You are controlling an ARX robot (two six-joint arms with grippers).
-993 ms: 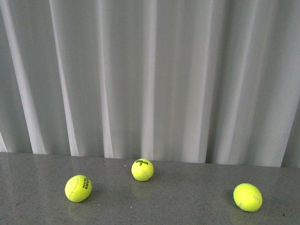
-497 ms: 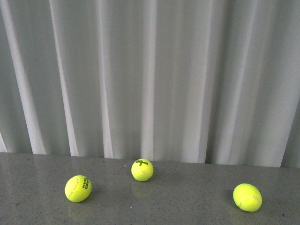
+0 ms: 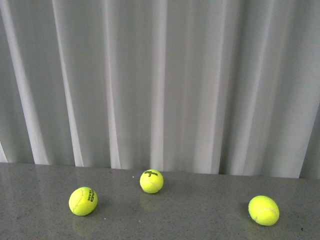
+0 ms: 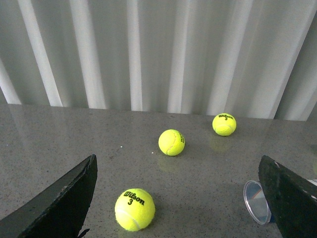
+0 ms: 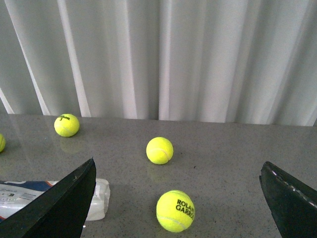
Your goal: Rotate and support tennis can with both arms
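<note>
The can (image 5: 25, 193) lies on its side on the grey bench (image 3: 200, 220), low between the two arms and outside the front view; the right wrist view shows its white and navy label and one clear end, partly hidden by a black finger (image 5: 59, 206), and the left wrist view shows only its round clear mouth (image 4: 255, 202) just beside a finger (image 4: 290, 198). The left end effector (image 4: 177, 158) is spread wide and holds nothing. The right end effector (image 5: 178, 162) is likewise spread wide and empty. Yellow balls sit scattered on the bench: three in the front view, well apart, with a Wilson ball (image 4: 134, 209) nearest the left wrist camera and a Roland Garros ball (image 5: 175, 210) nearest the right wrist camera. A white pleated curtain (image 3: 200, 85) hangs behind the bench
</note>
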